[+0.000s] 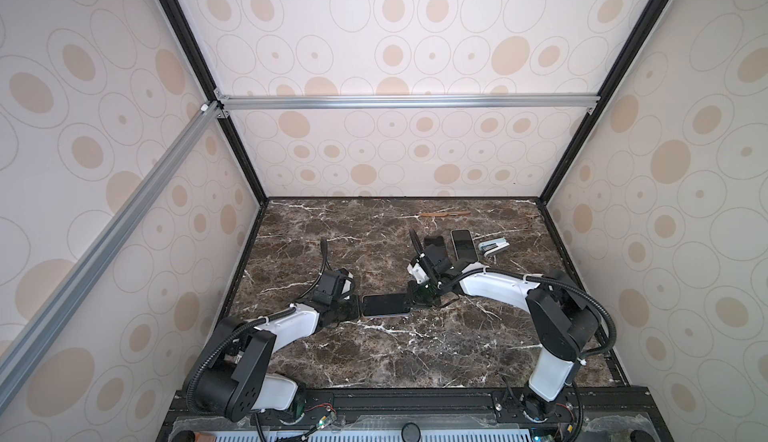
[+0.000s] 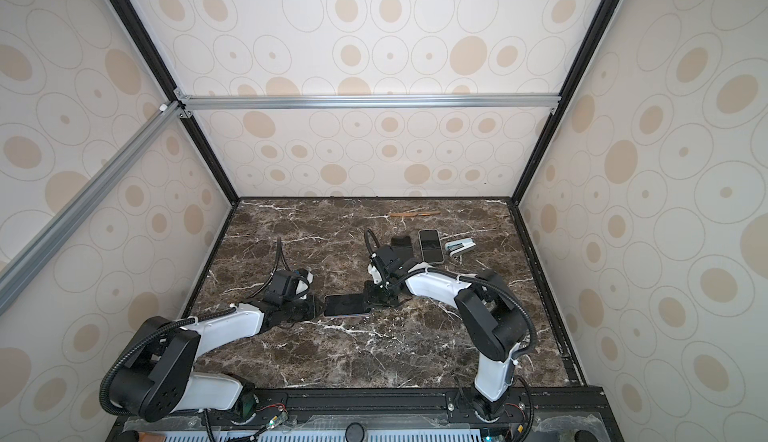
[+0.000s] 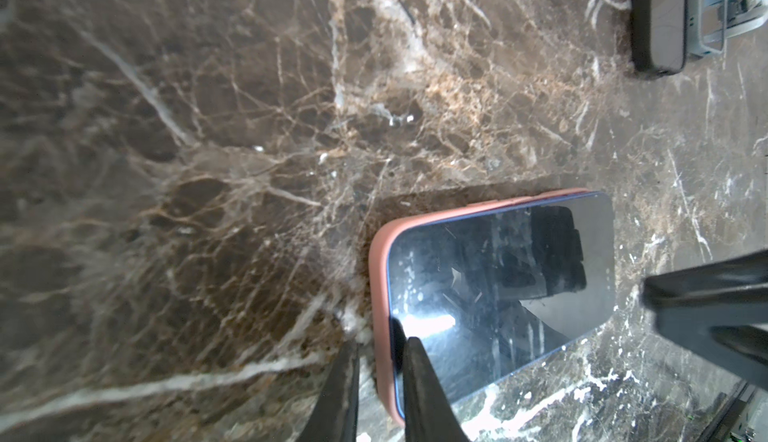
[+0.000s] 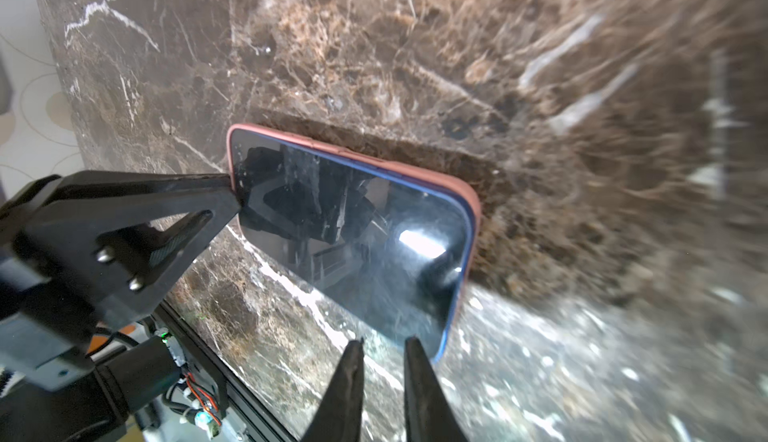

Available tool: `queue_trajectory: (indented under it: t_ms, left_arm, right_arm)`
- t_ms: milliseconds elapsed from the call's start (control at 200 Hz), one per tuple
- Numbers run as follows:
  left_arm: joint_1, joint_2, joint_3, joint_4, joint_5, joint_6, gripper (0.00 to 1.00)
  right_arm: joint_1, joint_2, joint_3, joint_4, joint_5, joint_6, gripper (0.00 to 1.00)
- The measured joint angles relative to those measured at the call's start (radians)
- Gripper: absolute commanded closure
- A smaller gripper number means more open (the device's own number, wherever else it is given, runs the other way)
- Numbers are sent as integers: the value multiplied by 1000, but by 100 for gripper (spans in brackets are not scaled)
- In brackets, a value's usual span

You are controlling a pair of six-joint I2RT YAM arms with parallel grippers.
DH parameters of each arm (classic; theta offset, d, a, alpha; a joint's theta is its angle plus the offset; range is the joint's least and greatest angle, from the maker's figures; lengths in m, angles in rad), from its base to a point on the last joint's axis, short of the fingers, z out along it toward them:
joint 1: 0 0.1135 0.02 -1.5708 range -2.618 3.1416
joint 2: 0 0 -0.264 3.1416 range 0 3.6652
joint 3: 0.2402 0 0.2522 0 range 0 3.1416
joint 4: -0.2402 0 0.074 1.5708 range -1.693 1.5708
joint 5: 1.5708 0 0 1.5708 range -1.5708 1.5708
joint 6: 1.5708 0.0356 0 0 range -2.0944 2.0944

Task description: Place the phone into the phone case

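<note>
The phone point(image 3: 498, 274) lies screen-up in the pink phone case point(image 3: 379, 261), at 3 o'clock from the left gripper point(image 3: 381, 343), which pinches the case's end rim. The right gripper point(image 4: 382, 341), fingers nearly together, sits at the opposite corner; whether it grips is unclear. Bare table point(image 1: 415, 352) spreads toward 6 o'clock. Two more phones point(image 1: 464, 244) and a stapler point(image 1: 493, 247) sit well apart at 1 o'clock. The screen is dark, smudged and blue-edged.

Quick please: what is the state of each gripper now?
Left gripper: closed on the phone case rim.
Right gripper: slightly open, holding nothing, beside the phone.
</note>
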Motion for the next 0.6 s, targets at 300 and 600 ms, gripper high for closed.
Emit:
queue_trajectory:
  t_ms: [300,600]
  left_arm:
    - [0,27,9,26,31,1,80]
    - [0,35,14,24,37,16,82]
  right_arm:
    - [-8,-4,-6,-41,31,-26,79]
    - [-11,67,-28,21,-23,-14,84]
